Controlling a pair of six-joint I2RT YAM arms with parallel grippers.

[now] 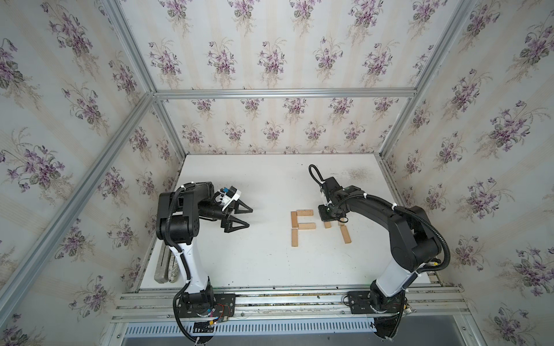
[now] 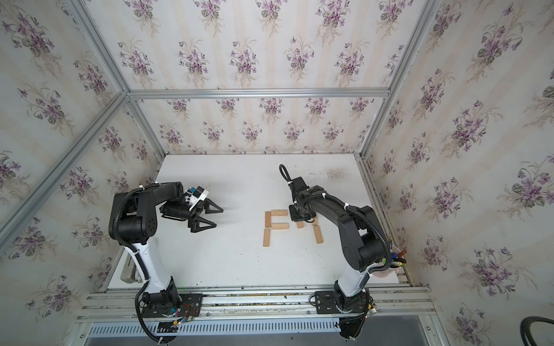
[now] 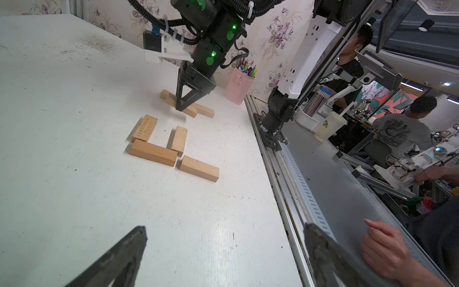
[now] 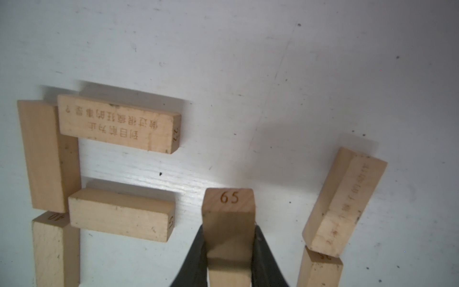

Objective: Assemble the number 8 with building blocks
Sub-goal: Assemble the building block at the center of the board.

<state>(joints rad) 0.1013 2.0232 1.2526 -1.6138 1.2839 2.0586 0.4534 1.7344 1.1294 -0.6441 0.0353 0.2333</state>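
Right gripper [image 4: 229, 226] pinches a light-tan wooden block [image 4: 228, 206]; left gripper [image 1: 250, 218] hangs spread over open white tabletop [image 1: 254, 263]. Pink cup [image 3: 237, 87] at its edge holds coloured pens [image 3: 248, 68].

The building blocks [image 4: 119, 124] are pale bare wood, matt and sanded smooth, some with burnt-in characters; the block numbered 65 [image 4: 228, 206] shows faint grain. The tabletop [image 3: 74, 174] is matt white, scuffed and speckled. Along its 6 o'clock edge runs a brushed-aluminium rail [image 1: 284, 304]. The right gripper [image 4: 229, 227] has matt black plastic fingers [image 4: 193, 261].
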